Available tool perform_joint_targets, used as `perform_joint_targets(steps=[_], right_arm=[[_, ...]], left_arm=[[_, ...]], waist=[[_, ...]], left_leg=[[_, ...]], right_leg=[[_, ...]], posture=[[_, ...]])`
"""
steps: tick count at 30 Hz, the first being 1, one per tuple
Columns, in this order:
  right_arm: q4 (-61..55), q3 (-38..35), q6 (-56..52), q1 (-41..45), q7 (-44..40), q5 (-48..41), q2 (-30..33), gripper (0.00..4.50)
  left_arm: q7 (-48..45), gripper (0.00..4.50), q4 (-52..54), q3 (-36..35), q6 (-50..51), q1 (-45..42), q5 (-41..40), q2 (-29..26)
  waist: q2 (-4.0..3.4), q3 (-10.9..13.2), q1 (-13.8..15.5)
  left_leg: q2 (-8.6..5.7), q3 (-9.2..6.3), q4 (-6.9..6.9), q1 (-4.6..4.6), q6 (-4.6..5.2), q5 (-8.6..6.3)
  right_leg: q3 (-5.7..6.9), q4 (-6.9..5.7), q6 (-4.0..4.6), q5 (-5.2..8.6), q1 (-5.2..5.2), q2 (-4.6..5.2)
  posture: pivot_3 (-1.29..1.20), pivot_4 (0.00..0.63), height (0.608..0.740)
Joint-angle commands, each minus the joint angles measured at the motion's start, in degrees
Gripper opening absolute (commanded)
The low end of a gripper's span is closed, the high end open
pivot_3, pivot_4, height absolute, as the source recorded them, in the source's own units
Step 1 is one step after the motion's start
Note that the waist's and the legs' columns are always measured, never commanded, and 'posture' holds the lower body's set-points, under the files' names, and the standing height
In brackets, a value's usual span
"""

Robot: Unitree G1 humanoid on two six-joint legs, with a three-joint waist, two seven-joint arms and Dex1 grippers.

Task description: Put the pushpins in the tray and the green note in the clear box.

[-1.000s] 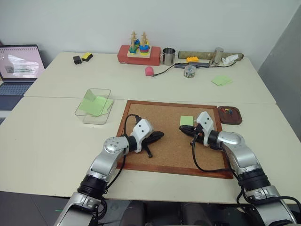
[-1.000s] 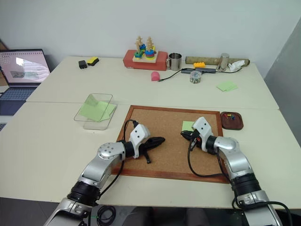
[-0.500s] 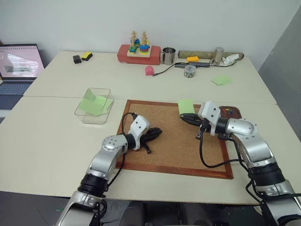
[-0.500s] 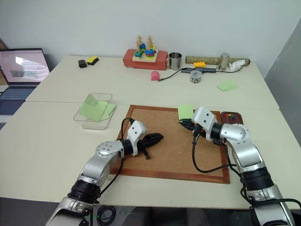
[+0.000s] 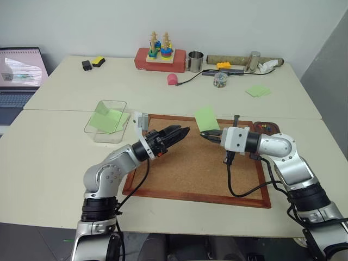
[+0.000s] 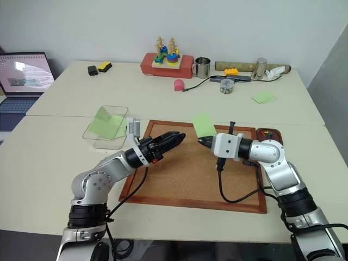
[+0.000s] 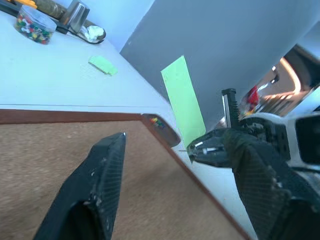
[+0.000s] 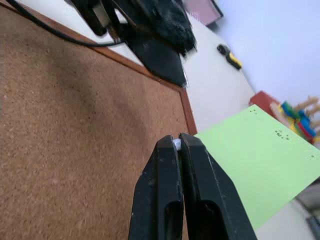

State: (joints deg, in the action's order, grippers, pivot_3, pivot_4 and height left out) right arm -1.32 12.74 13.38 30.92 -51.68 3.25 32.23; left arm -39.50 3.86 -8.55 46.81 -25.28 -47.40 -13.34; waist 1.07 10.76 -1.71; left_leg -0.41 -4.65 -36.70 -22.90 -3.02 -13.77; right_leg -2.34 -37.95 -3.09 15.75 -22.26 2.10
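Above the corkboard my right claw pinches the green note; left claw gapes empty. Next I'd hand it leftward toward the clear box.

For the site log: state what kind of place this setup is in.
Probably an office or lab room set up for robot trials. Plain white tables pushed together carry a corkboard, a laptop and a mix of test props, such as a stacking toy and a metal cup.
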Motion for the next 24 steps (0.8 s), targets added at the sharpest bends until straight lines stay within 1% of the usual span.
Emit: perform_joint_targets(steps=[1,5,6,7,10,11,13,17,18,22,23,24], right_arm=[[-1.9,0.5,4.1,0.9,-0.2,0.4,0.4,0.00],[-2.9,1.4,5.2,0.3,-0.4,0.5,0.5,0.00],[-2.9,1.6,5.4,0.3,-0.4,0.5,0.5,0.00],[-2.9,1.7,5.5,0.2,-0.4,0.6,0.5,0.00],[-3.3,2.0,5.6,-0.1,-0.1,0.4,0.3,0.00],[-3.5,2.0,5.6,-0.3,0.0,0.4,0.2,0.00],[-3.7,2.0,5.6,-0.5,0.0,0.3,0.1,0.00],[-3.7,2.1,5.8,-0.5,0.3,0.2,-0.3,0.00],[-3.6,2.1,5.9,-0.5,0.3,0.2,-0.4,0.00],[-3.6,2.0,6.3,-0.5,0.4,0.3,-0.5,0.00],[-3.6,2.0,6.4,-0.5,0.5,0.3,-0.5,0.00],[-3.6,1.9,6.5,-0.5,0.6,0.1,-0.7,0.00]], left_arm=[[-0.7,3.17,0.7,1.8,0.1,-1.4,-0.4,0.5],[-0.6,3.17,-0.4,3.0,-1.5,-2.2,0.3,2.2],[-0.6,3.00,-0.7,3.2,-1.9,-2.4,0.5,2.5],[-0.6,3.00,-0.9,3.3,-2.2,-2.5,0.6,2.7],[-1.0,2.55,-1.3,3.3,-2.5,-2.7,0.3,2.9],[-1.0,2.29,-1.4,3.2,-2.4,-2.7,0.0,3.0],[-1.0,1.96,-1.5,2.9,-2.1,-2.6,-0.5,3.0],[-1.1,1.08,-1.5,2.8,-1.9,-2.6,-0.7,2.9],[-1.1,0.96,-1.5,2.8,-1.9,-2.6,-0.7,2.9],[-1.1,0.16,-1.2,3.4,-2.1,-2.5,-0.3,3.0],[-1.3,0.01,-1.1,3.7,-2.2,-2.5,0.0,2.8],[-1.5,0.01,-1.1,4.1,-2.3,-2.3,0.4,2.7]], waist=[[0.00,0.0,0.0],[0.00,0.0,0.0],[0.00,0.0,0.0],[0.00,0.0,0.0],[0.00,0.0,0.0],[0.00,0.0,0.0],[0.00,0.0,0.0],[0.00,0.0,0.0],[0.00,0.0,0.0],[0.00,0.0,0.0],[0.00,0.0,0.0],[0.00,0.0,0.0]], left_leg=[[0.00,0.01,0.00,0.01,0.00,0.00],[0.00,0.01,0.00,0.02,-0.02,0.01],[0.00,0.01,0.00,0.02,-0.02,0.01],[0.00,0.01,0.00,0.02,-0.02,0.01],[0.00,0.01,-0.01,0.02,-0.04,0.02],[0.00,0.01,-0.01,0.02,-0.04,0.02],[0.00,0.01,-0.01,0.02,-0.04,0.02],[0.00,0.02,-0.01,0.02,-0.04,0.02],[0.00,0.02,-0.01,0.02,-0.04,0.02],[0.00,0.01,-0.02,0.02,-0.04,0.02],[0.00,0.01,-0.02,0.02,-0.04,0.02],[0.00,0.01,-0.02,0.02,-0.04,0.02]], right_leg=[[-0.01,0.00,0.00,0.00,0.00,-0.02],[-0.02,-0.02,0.00,0.00,0.00,-0.02],[-0.02,-0.01,0.01,0.00,0.00,-0.02],[-0.02,-0.02,0.01,0.00,0.00,-0.02],[-0.02,-0.02,0.01,-0.01,0.00,-0.02],[-0.02,-0.03,0.01,-0.01,0.00,-0.02],[-0.02,-0.03,0.01,-0.01,0.00,-0.02],[-0.03,-0.03,0.01,-0.01,0.00,-0.02],[-0.03,-0.03,0.01,-0.01,0.00,-0.02],[-0.03,-0.03,0.01,-0.01,0.00,-0.02],[-0.03,-0.03,0.01,-0.01,0.00,-0.02],[-0.03,-0.03,0.01,-0.01,0.00,-0.02]], posture=[[0.00,0.150,0.740],[0.00,0.150,0.740],[0.00,0.150,0.740],[0.00,0.150,0.740],[0.00,0.150,0.740],[0.00,0.150,0.740],[0.00,0.150,0.740],[0.00,0.150,0.740],[0.00,0.150,0.740],[0.00,0.150,0.740],[0.00,0.150,0.740],[0.00,0.150,0.740]])
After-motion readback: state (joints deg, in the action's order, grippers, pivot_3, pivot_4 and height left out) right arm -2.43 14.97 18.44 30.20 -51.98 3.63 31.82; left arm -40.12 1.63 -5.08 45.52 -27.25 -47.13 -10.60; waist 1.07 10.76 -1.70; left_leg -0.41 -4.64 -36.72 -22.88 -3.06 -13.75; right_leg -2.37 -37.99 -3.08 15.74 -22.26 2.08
